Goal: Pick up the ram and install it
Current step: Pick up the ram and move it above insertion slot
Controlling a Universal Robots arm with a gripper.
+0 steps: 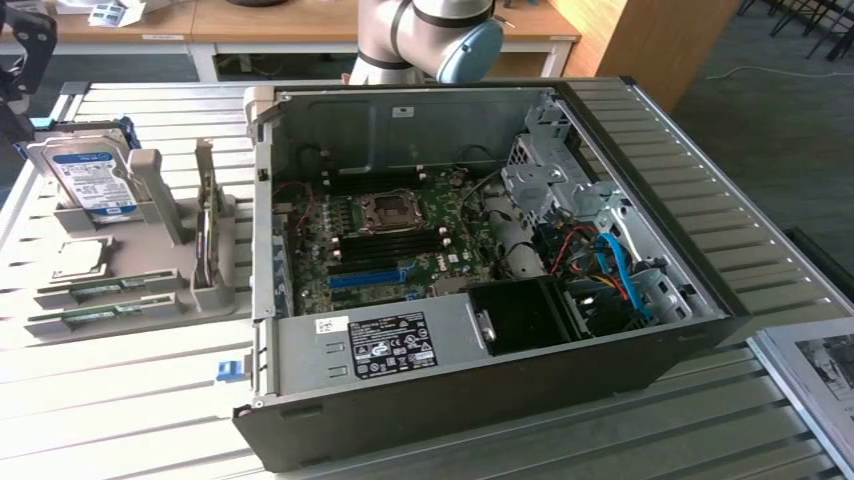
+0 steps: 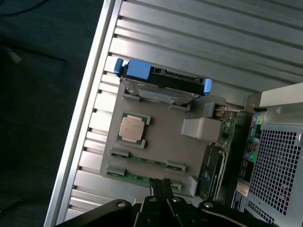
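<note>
Two ram sticks, thin green boards, stand on edge in the grey holder [image 1: 160, 250] at the exterior view's left: one ram stick [image 1: 110, 287] and a second ram stick [image 1: 96, 317] nearer the table's front. From the wrist camera the ram stick [image 2: 147, 161] and the second ram stick [image 2: 134, 178] stand side by side. My gripper [image 2: 163, 185] hangs well above the holder, its black fingers pressed together, shut on nothing, with the tips lined up over the second stick. The arm [image 1: 414, 40] reaches in behind the case.
On the same holder stand a silver hard drive [image 1: 91, 180] [image 2: 161, 90], a CPU [image 1: 80, 258] [image 2: 131, 128] and an upright card [image 1: 207, 230]. The open PC case [image 1: 641, 330] fills the table's middle, showing its motherboard [image 1: 387, 240] and blue slot [image 1: 367, 277].
</note>
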